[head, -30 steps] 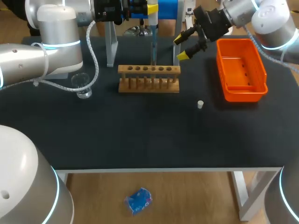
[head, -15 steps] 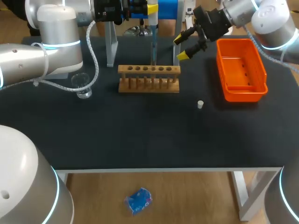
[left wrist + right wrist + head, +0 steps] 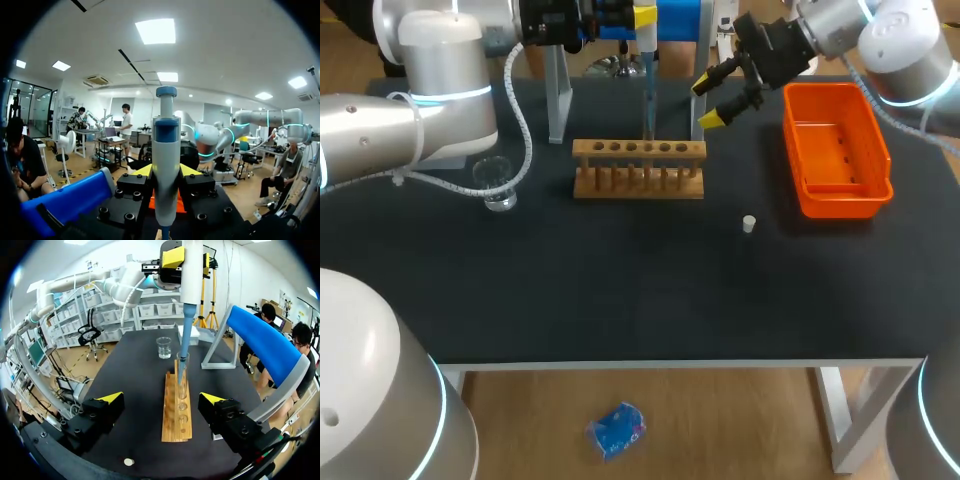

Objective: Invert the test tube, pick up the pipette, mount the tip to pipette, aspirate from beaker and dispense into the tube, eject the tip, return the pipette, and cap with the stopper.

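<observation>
My left gripper [image 3: 645, 18] [image 3: 166, 172] is clenching the pipette [image 3: 647, 70] [image 3: 166, 150] [image 3: 192, 275], one yellow fingertip on each side of its body. It is holding the pipette upright at the far side of the table [image 3: 620, 290], above the wooden rack [image 3: 638, 168] [image 3: 177, 412]. The pipette's tip [image 3: 184, 350] is pointing down into the mouth of the test tube [image 3: 181, 375], which is standing in one of the rack's middle holes.

My right gripper [image 3: 708, 102] [image 3: 161, 398] is hanging released, jaws spread and holding nothing. It is sitting right of the rack and beyond it, just left of the orange bin [image 3: 840, 205].

The beaker [image 3: 492, 182] [image 3: 163, 347] is standing left of the rack. The white stopper [image 3: 748, 224] [image 3: 129, 461] is lying on the table, nearer than the rack and to its right. The blue stand [image 3: 680, 20] [image 3: 260, 345] is standing at the far edge.
</observation>
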`<control>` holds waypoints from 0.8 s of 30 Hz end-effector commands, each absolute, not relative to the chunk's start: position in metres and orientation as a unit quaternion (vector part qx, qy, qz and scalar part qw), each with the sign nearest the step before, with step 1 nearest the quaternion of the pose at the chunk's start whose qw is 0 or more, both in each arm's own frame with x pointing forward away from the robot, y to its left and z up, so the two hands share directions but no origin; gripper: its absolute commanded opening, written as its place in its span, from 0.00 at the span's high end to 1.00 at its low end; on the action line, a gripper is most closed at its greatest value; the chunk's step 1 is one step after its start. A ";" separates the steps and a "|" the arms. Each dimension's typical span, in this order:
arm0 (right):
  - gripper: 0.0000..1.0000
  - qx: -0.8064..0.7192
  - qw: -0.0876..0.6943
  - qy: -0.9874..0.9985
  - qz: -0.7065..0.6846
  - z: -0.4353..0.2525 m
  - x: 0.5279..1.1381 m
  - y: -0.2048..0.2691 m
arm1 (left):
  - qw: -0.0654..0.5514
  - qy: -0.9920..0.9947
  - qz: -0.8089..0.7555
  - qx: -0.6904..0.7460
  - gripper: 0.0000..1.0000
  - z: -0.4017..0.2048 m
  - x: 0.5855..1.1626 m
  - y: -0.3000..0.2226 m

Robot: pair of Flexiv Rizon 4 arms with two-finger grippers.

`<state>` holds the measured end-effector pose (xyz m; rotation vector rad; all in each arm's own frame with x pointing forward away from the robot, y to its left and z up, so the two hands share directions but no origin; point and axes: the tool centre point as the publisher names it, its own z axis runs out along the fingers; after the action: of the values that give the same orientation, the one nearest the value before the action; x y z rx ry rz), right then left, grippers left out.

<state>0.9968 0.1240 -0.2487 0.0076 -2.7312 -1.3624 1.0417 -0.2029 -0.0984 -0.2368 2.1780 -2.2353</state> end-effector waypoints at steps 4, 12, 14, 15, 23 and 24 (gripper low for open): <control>0.00 0.003 0.046 -0.894 -0.445 -0.248 0.998 0.124 | 0.006 0.699 -0.711 -0.075 1.00 -0.095 1.041 -0.204; 0.00 0.003 0.046 -0.894 -0.445 -0.248 0.998 0.124 | 0.011 0.705 -0.706 -0.067 1.00 -0.090 1.040 -0.203; 0.00 0.003 0.046 -0.894 -0.445 -0.248 0.998 0.124 | 0.013 0.706 -0.705 -0.066 1.00 -0.088 1.040 -0.203; 0.00 0.003 0.046 -0.894 -0.445 -0.248 0.998 0.124 | 0.014 0.706 -0.705 -0.065 1.00 -0.088 1.040 -0.203; 0.00 0.003 0.046 -0.894 -0.445 -0.248 0.998 0.124 | 0.021 0.708 -0.703 -0.061 1.00 -0.080 1.043 -0.201; 0.00 0.003 0.046 -0.894 -0.445 -0.248 0.998 0.124 | 0.022 0.708 -0.703 -0.061 1.00 -0.080 1.043 -0.201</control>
<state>0.9968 0.1240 -0.2487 0.0076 -2.7312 -1.3624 1.0435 -0.2018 -0.0827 -0.1842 2.1889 -2.1850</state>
